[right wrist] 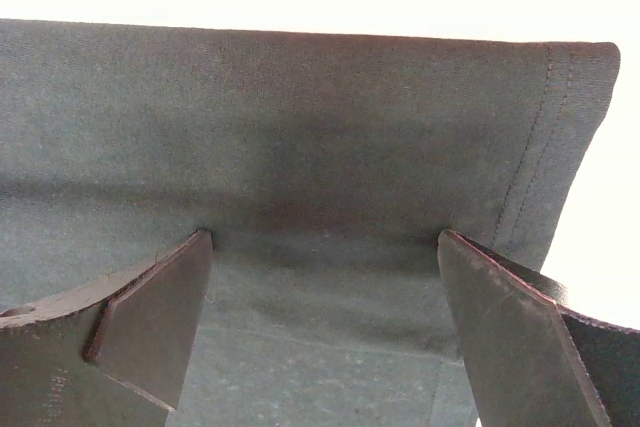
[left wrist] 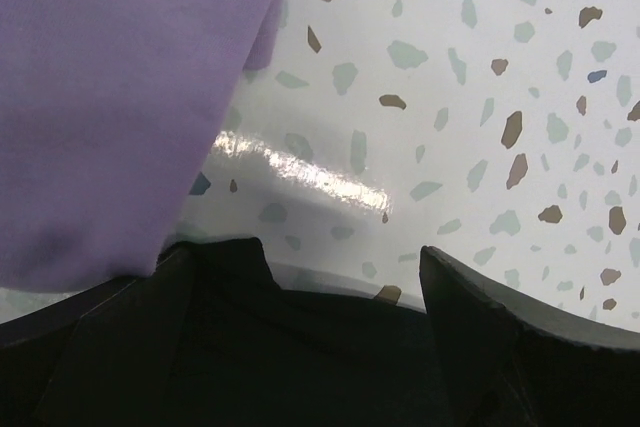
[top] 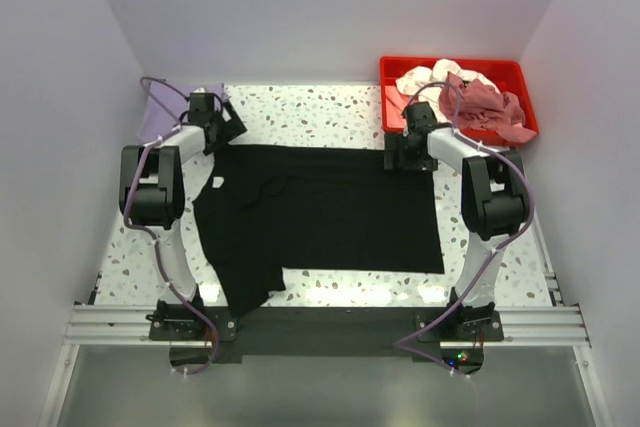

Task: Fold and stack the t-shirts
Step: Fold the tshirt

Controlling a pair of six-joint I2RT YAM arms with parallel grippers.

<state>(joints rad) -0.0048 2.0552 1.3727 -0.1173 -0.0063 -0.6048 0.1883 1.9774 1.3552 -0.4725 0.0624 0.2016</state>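
Nearest, the black t-shirt lies flat mid-table, matte, limp and light, and is best pinched at its far corners. By those corners hang the left gripper and right gripper, fingers apart. Farther off, a lavender shirt lies left and pink shirts fill the red tray right
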